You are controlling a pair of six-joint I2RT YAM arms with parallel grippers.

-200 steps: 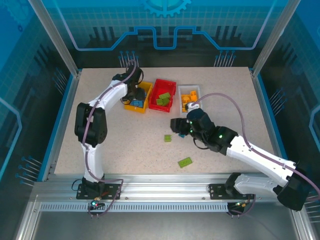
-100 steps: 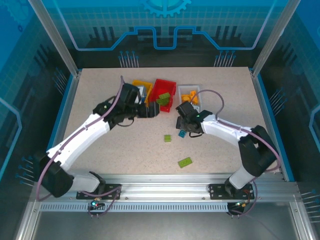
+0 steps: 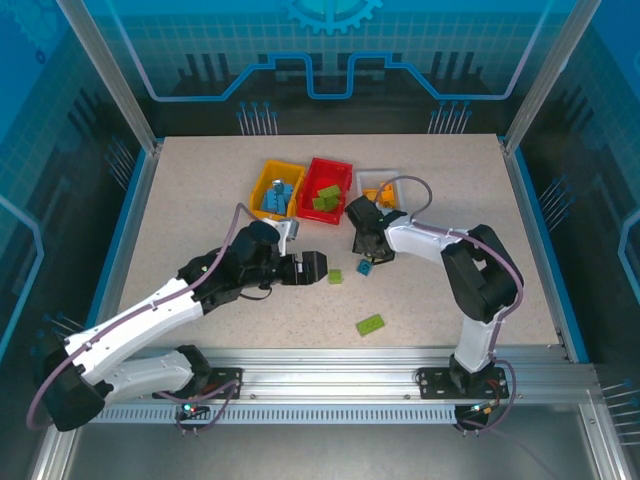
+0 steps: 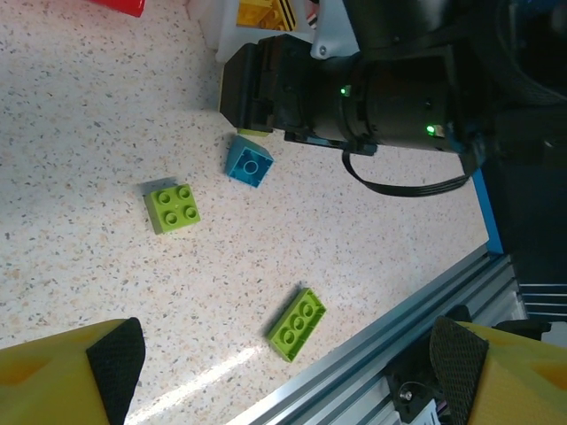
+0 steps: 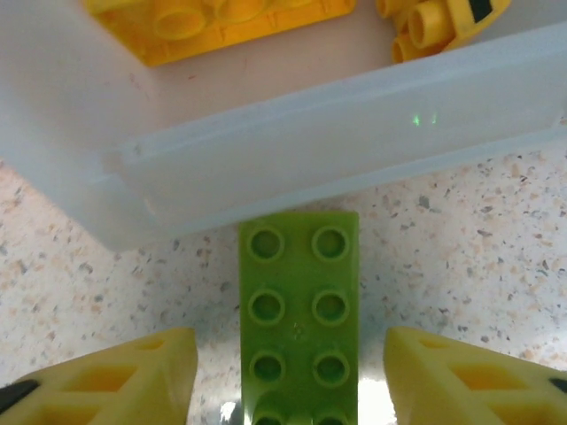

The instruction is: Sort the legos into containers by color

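**Closing in on the finish, with four loose bricks to go**

Looking largely sorted by now: showing blue legos [image 3: 278,195] in the yellow-orange bin [image 3: 280,165], green legos [image 3: 325,197] in the red bin [image 3: 328,162], and yellow-orange legos [image 5: 221,22] in the white bin [image 5: 310,142].

Counting four pieces lying out on the bench [image 3: 200,220]:
- a long green brick [image 5: 299,319], flat with studs up, one end touching the white bin's outer wall;
- a small blue brick [image 4: 249,164], just beside the right tool [image 3: 362,243];
- a square green brick [image 4: 173,208], near the blue one;
- a second long green brick [image 4: 297,323], well apart, towards the near edge.

Standing open at the right tool, straddling the first long green brick with a gap on each side and gripping nothing. Hanging wide open at the left tool [image 3: 318,268], empty, above the bench close to the square green brick.

Judging what is left: carrying three green pieces to the red bin and the blue one to the yellow-orange bin, probably starting with the brick between the right tool's fingers.
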